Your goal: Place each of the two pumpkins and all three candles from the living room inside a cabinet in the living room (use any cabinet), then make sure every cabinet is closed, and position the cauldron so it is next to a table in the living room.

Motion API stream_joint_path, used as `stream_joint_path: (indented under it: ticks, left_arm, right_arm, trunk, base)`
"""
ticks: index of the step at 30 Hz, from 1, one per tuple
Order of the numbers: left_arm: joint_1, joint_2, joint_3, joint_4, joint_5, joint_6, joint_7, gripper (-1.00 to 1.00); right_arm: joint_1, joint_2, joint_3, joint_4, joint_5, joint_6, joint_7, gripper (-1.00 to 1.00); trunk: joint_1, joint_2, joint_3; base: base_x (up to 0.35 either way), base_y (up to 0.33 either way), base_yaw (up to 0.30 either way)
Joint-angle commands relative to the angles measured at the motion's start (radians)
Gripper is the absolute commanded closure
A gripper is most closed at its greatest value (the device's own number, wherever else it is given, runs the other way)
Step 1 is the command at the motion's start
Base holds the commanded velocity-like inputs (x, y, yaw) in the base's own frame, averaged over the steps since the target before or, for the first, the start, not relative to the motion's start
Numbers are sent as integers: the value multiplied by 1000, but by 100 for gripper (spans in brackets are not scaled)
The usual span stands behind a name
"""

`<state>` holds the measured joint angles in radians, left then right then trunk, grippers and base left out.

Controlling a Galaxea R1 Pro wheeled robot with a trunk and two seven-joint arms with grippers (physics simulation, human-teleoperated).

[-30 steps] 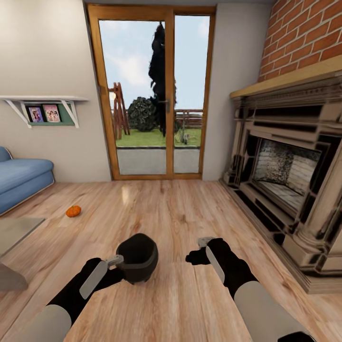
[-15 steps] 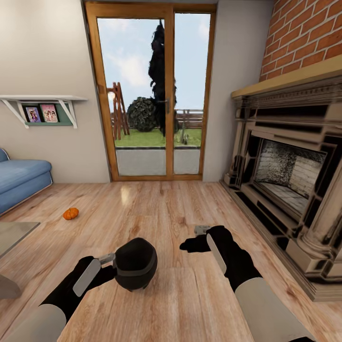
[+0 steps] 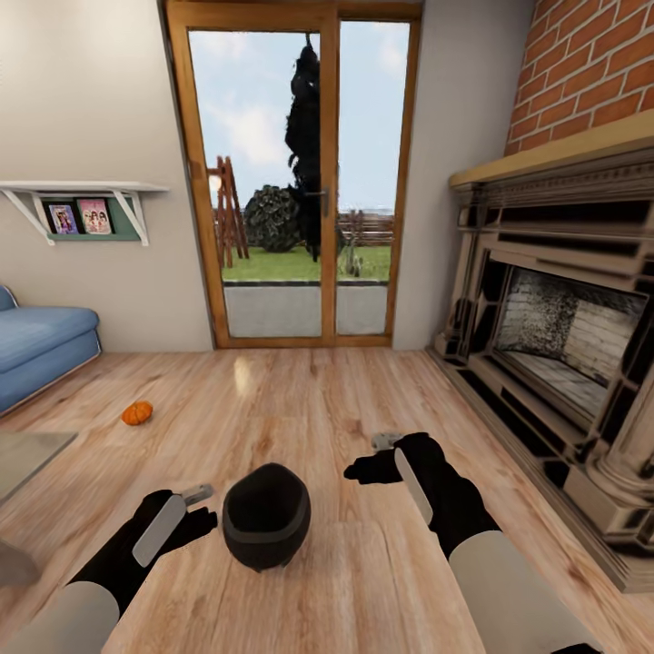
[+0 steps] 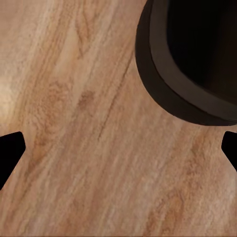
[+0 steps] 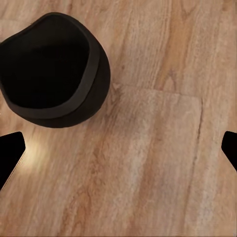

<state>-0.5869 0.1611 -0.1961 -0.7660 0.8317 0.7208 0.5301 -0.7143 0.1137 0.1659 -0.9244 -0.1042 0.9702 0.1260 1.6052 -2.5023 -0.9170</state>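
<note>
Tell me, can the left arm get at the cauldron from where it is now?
Probably yes. The cauldron sits on bare wood floor just beside the open left pincer, apart from it, with nothing between them.

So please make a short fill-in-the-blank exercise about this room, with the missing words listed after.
1. The black pot stands on the ___ floor.
2. A small orange ___ lies on the floor near the blue sofa.
3. The left gripper is ___ and holds nothing.
4. The fireplace is on the robot's ___ side.

Missing words: wooden; pumpkin; open; right
</note>
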Motion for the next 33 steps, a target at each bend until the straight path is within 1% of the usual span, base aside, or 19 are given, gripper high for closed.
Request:
stream_joint_path:
  ticks: [1, 6, 11, 15, 18, 20, 22, 23, 26, 30, 33]
  left_arm:
    - [-1, 1, -6, -1, 10, 0, 10, -100]
    - [-1, 1, -5, 4, 10, 0, 7, -100]
    - [-1, 0, -7, 5, 11, 0, 4, -100]
    - [-1, -1, -9, 5, 10, 0, 3, -100]
    - [-1, -4, -15, 5, 9, -1, 3, -100]
    - [-1, -6, -18, 6, 9, -1, 3, -100]
    - [-1, -7, -19, 6, 9, -1, 2, -100]
    - [-1, -7, -20, 7, 9, -1, 2, -100]
    - [-1, -9, -21, 7, 11, -1, 1, -100]
    - [-1, -19, -28, 8, 14, -1, -1, -100]
    - [-5, -25, -37, 23, 12, 0, -1, -100]
  right_arm:
    - [-1, 0, 0, -1, -8, 4, -6, -100]
    - [-1, 4, 1, 0, -7, 4, -11, -100]
    - [-1, 9, 2, 1, -8, 4, -58, -100]
    - [-1, 10, 3, 8, -8, 3, -83, -100]
    - [-1, 9, 3, 33, -9, 3, -92, -100]
    - [-1, 10, 3, 71, -8, -10, -103, -100]
    - [-1, 12, 6, 157, -9, -78, -156, -100]
    - [-1, 13, 8, 198, -11, -110, -193, -100]
    - [-1, 15, 13, 262, -19, -165, -297, -100]
    - [-1, 15, 14, 273, -25, -167, -321, -100]
    - [-1, 16, 14, 275, -41, -164, -326, -100]
  trunk:
    - [0, 0, -1]
    - [0, 0, -4]
    - [0, 0, -7]
    - [0, 0, -9]
    - [0, 0, -9]
    - [0, 0, -9]
    - [0, 0, -9]
    - [0, 0, -9]
    - [0, 0, -9]
    - [0, 0, -9]
    - [0, 0, -9]
  base:
    - [250, 183, 41]
    - [249, 93, 187]
    - [99, 13, 231]
    - [13, 2, 92]
    - [2, 0, 16]
    - [1, 0, 6]
    - [0, 0, 2]
    - [0, 0, 0]
    - [0, 0, 0]
    - [0, 0, 0]
    - [0, 0, 0]
